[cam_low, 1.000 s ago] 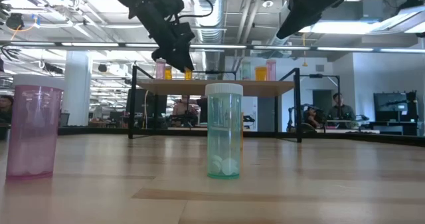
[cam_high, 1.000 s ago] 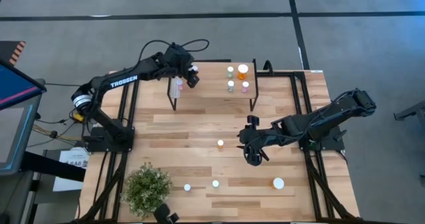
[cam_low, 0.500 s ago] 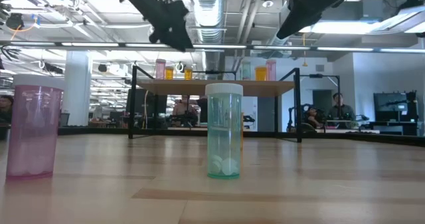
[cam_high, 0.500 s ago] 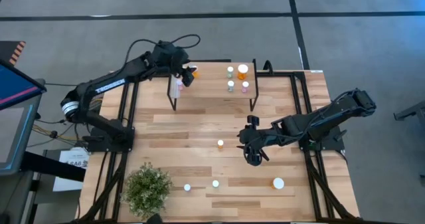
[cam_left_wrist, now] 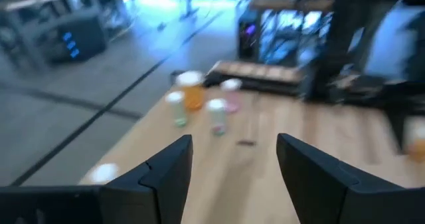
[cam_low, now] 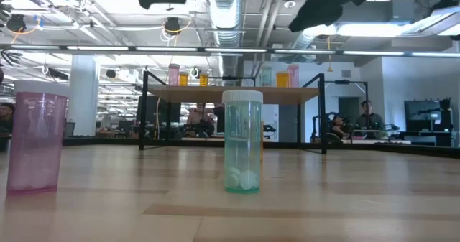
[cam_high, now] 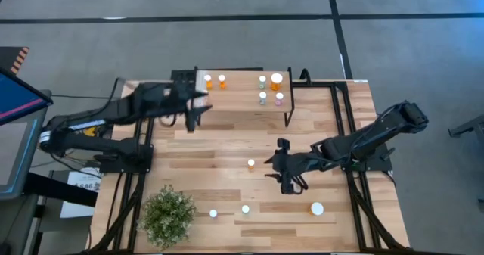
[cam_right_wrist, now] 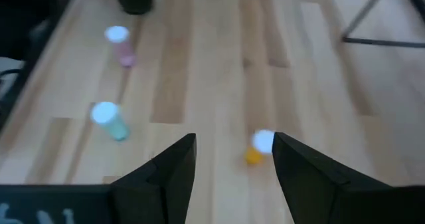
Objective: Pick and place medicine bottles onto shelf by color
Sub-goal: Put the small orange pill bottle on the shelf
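The shelf [cam_high: 242,102] stands at the table's far edge and carries several bottles. Two orange bottles [cam_high: 215,81] stand at its left end. A large orange bottle [cam_high: 277,79], two green ones and a pink one [cam_high: 279,98] stand at its right end. My left gripper [cam_high: 195,117] is open, empty and off the shelf's left end. My right gripper [cam_high: 272,166] is open above mid-table, just right of a small orange bottle [cam_high: 251,163]. That orange bottle [cam_right_wrist: 259,146] stands upright on the table ahead of my right gripper [cam_right_wrist: 232,171].
A pink bottle [cam_high: 213,213], a green bottle [cam_high: 245,209] and a larger white-capped bottle [cam_high: 317,208] stand near the table's near edge. A bushy plant [cam_high: 168,216] sits at the near left corner. Bare wood lies between the shelf and these bottles.
My left gripper has risen from the two orange bottles at the shelf's left end and drawn back toward the table's left edge; both bottles stay standing there. My right gripper has barely moved.
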Robot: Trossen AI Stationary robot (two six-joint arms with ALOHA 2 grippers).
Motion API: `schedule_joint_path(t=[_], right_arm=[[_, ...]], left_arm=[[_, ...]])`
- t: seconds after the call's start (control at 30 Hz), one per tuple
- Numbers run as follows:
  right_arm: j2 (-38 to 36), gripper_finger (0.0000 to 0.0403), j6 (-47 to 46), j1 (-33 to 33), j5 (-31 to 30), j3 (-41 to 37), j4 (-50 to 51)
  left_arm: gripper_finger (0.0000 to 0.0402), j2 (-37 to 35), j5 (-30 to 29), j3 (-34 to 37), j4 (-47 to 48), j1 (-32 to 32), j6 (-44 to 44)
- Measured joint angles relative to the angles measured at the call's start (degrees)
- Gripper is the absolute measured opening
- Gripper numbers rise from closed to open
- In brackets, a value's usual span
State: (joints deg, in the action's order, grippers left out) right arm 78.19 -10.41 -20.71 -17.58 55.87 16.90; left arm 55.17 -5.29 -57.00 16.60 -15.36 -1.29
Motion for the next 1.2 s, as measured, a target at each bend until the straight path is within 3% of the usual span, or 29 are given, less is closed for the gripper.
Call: schedule_joint_path(t=[0.27, 0.53, 0.7, 0.97, 1.2], right_arm=[[0.02, 0.0219, -0.07, 0.30, 1.24, -9.82, -17.20], [3.24, 0.0219, -2.26, 2.66, 1.23, -12.96, -23.26], [8.17, 0.0225, -4.14, 5.25, 2.12, -12.88, -25.80], [15.26, 0.0259, -5.21, 9.52, 6.33, -12.82, -31.85], [19.08, 0.0262, -5.22, 12.72, 8.76, -12.77, -34.38]], left_arm=[[0.0206, -11.91, -5.26, 14.40, -10.79, 14.66, 1.90], [0.0206, -12.92, -13.48, 23.40, -19.60, 24.85, 2.34], [0.0206, -10.61, -14.62, 26.87, -25.05, 27.69, 3.84], [0.0206, -9.04, -14.97, 27.22, -25.31, 28.57, 5.07], [0.0206, -9.04, -14.96, 27.22, -25.18, 28.57, 5.17]])
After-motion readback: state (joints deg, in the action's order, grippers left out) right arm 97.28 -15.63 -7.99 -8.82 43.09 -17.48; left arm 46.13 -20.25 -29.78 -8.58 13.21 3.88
